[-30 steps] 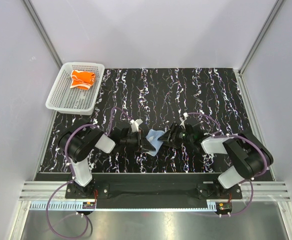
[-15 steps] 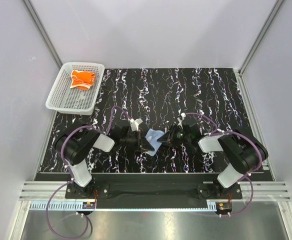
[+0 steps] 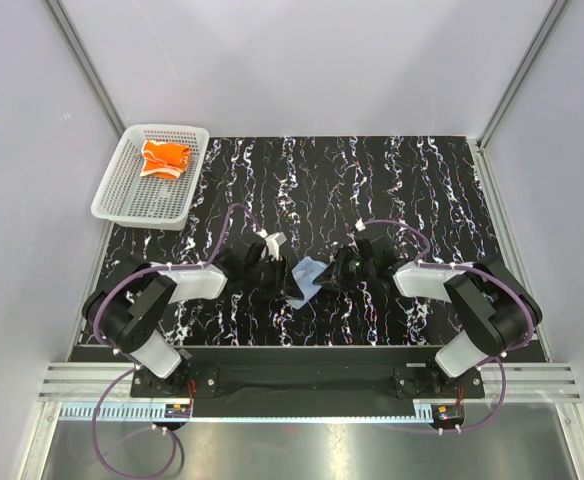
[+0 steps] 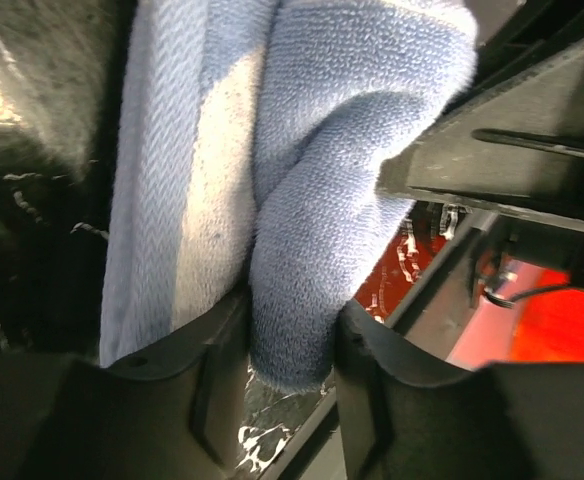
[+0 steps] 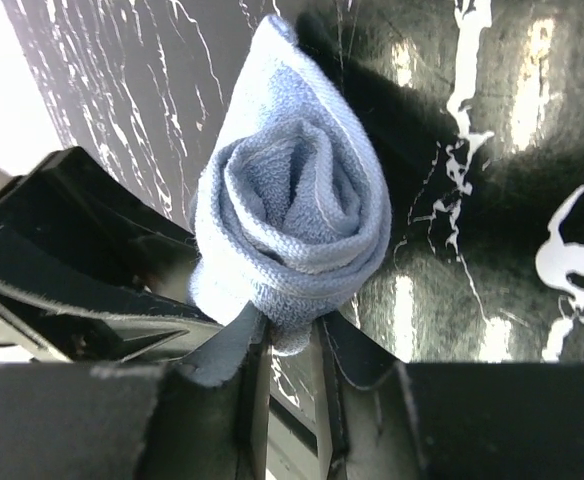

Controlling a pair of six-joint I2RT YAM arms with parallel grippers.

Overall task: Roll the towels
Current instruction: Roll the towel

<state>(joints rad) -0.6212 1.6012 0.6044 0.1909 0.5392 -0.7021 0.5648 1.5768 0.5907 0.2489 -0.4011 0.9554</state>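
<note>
The light blue towel (image 3: 310, 272) lies rolled up on the black marbled table between my two grippers. From the left, my left gripper (image 3: 294, 290) holds one fold of it; in the left wrist view that fold (image 4: 352, 150) fills the gap between the fingers (image 4: 202, 400) and touches both. My right gripper (image 3: 334, 278) comes from the right. Seen end on in the right wrist view, the roll is a spiral (image 5: 292, 210), its lower edge pinched in my right gripper (image 5: 292, 345). The orange towel (image 3: 165, 157) lies bunched in the basket.
A white mesh basket (image 3: 122, 195) stands at the table's far left corner. Grey walls close in the left, back and right sides. The two grippers are almost touching over the blue towel. A rail runs along the near edge by the arm bases.
My right gripper has stayed at the blue roll and shut on its edge. The left arm's elbow has swung out to the left, its gripper staying at the towel.
</note>
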